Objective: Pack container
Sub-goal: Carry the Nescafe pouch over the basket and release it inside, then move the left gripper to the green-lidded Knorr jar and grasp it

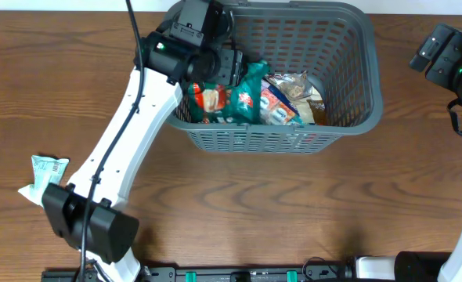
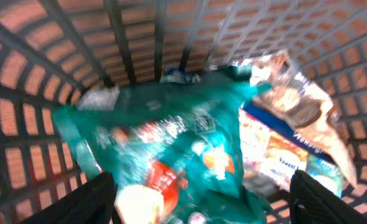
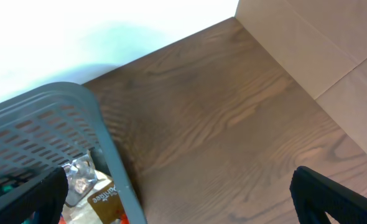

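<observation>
Container: the dark grey lattice basket (image 1: 294, 141) stands at the far middle of the bench (image 1: 254, 211), its long axis running left to right
Contents: a teal packet (image 1: 247, 94) lies at the left of the floor, a blue-and-white packet (image 1: 282, 108) beside it, and a clear crinkled packet (image 1: 301, 86) behind that, towards the right
Left pincer: (image 2: 202, 180) is inside the container at its left end, above the teal packet; the fingers stand wide apart and neither looks pressed on the packet, so it reads as released, though that view is blurred
Right pincer: (image 3: 178, 177) is spread wide with nothing between the fingers, hovering outside the container's right end over bare bench
Left to pack: a loose green packet (image 1: 47, 168) lies on the bench at the near left, well apart from the container and just beside the left arm's base
Key relation: from the left pincer the loose green packet lies back towards the near-left corner, with the container's left wall between them; its long axis seems to run roughly far to near, but it is crumpled and partly hidden
Nearer arm: the left, clearly; the right arm has the whole container between it and that packet
Next move, as a guess: lift the left pincer clear of the wall before swinging out, so the rim is not caught
</observation>
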### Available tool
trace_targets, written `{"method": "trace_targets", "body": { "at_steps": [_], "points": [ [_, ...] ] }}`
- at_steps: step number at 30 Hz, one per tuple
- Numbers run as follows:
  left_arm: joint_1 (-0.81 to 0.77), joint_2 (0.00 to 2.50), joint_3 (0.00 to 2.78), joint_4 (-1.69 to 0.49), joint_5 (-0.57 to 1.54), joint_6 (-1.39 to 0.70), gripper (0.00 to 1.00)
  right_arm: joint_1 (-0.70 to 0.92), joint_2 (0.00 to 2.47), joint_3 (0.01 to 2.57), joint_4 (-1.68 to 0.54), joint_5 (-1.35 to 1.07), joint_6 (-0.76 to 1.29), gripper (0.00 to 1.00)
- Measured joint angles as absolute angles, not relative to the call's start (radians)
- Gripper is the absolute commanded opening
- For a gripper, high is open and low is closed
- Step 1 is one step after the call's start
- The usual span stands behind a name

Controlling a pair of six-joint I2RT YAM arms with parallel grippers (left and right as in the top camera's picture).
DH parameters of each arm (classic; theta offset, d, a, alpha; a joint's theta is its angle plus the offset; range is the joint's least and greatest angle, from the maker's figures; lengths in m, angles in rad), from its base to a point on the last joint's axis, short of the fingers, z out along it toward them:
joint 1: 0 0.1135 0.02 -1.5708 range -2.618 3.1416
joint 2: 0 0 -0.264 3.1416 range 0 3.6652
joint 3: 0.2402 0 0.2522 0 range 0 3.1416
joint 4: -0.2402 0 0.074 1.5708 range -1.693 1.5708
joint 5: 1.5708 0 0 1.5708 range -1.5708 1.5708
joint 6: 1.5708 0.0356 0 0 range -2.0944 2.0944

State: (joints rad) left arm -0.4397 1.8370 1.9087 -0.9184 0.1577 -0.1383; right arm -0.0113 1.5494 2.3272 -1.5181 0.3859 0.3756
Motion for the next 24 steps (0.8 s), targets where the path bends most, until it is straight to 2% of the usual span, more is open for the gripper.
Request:
{"method": "trace_targets", "body": {
  "at_steps": [4,6,13,18,24],
  "points": [
    [-0.439,1.764,1.909,-0.867,0.153,-0.138,0.74,-0.011,1.549,2.327,-1.518,0.386,0.376,0.99],
    [-0.439,1.713,1.909,-0.869,0.129,-0.138,0.78,-0.011,1.549,2.327,-1.518,0.386,0.376,0.99],
    [-0.416,1.520,1.921,-1.002,-0.123,-0.138,0.78,-0.011,1.549,2.327,-1.518,0.386,0.376,0.99],
    [-0.321,1.453,1.928,-1.176,-0.235,-0.162,0.78,-0.011,1.549,2.327,-1.518,0.386,0.376,0.99],
    [-0.147,1.458,1.929,-1.382,-0.271,-0.231,0.77,-0.011,1.549,2.327,-1.518,0.386,0.376,0.99]
  ]
}}
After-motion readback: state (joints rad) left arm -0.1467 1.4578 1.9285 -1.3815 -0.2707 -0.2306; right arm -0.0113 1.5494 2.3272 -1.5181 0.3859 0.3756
